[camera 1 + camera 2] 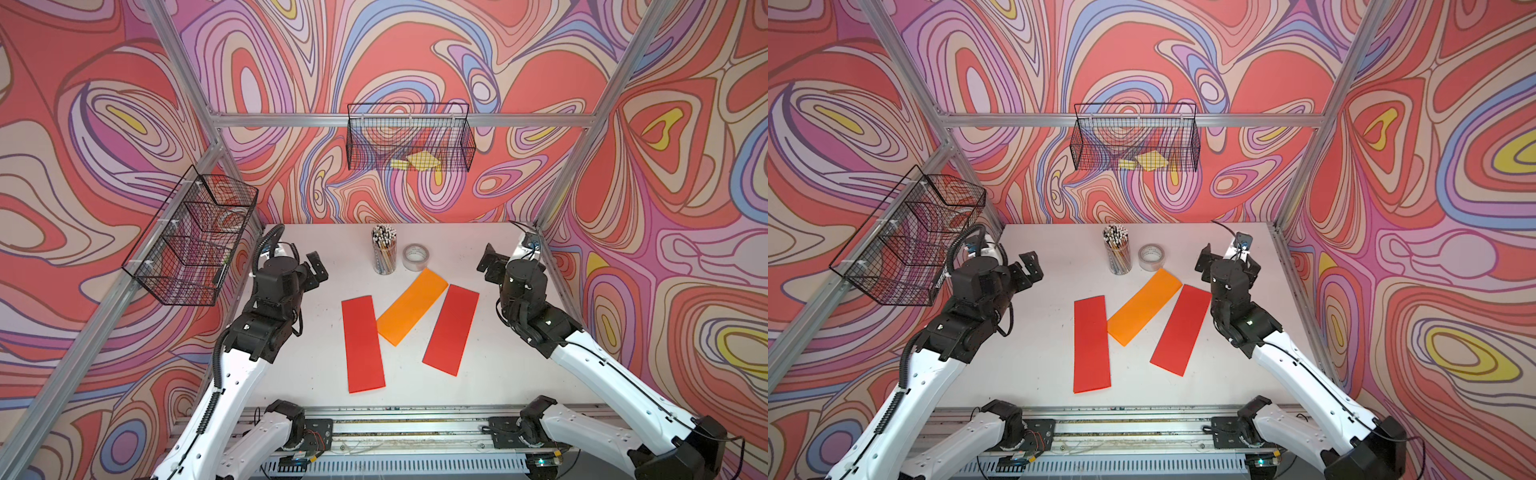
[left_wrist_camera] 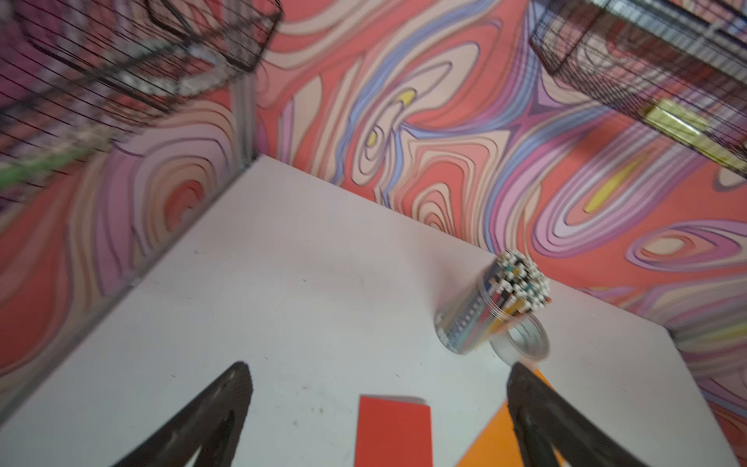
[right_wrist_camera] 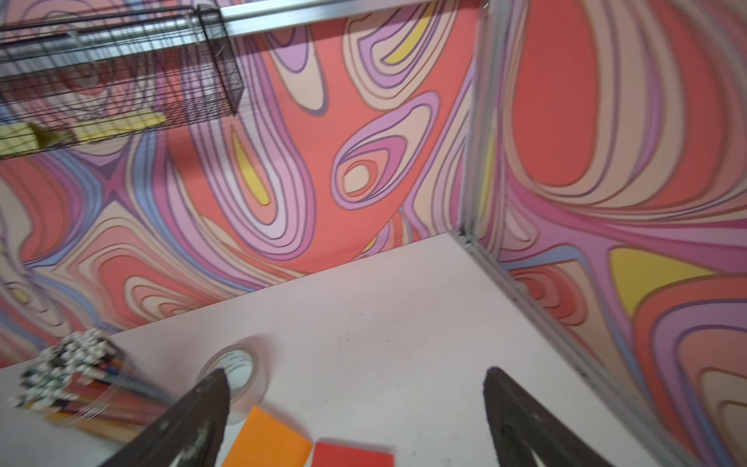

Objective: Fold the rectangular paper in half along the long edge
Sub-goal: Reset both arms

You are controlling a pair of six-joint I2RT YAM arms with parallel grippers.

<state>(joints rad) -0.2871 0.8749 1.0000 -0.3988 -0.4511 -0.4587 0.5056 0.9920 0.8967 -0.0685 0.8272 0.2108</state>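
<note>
in both top views three paper strips are lying flat on the white table [image 1: 498, 374], between the two arms. the left red paper [image 1: 363, 345] is lying lengthwise toward the near edge. the orange paper [image 1: 411, 307] is slanting behind it, one corner meeting the left red paper's edge; whether it is overlapping, i cannot tell. the right red paper [image 1: 451, 330] is slanting just beside the orange one. behind them a pencil cup [image 1: 384, 253] is standing upright next to a tape roll [image 1: 415, 257]. the left gripper [image 1: 318, 268] and the right gripper [image 1: 510, 257] are hovering off to the sides, jaws spread apart, holding nothing and touching no paper. the same layout is showing with the left red paper [image 1: 1091, 345], orange paper [image 1: 1144, 307] and right red paper [image 1: 1181, 330].

in the left wrist view, blurred, the left gripper [image 2: 378, 368] is standing wide apart above the table, framing an end of the left red paper [image 2: 394, 432]; the orange paper [image 2: 489, 444] is peeking past one finger.

in the right wrist view, also blurred, the right gripper [image 3: 355, 371] is gaping wide and empty, with ends of the orange paper [image 3: 269, 440] and right red paper [image 3: 351, 455] showing between its fingers.
</note>
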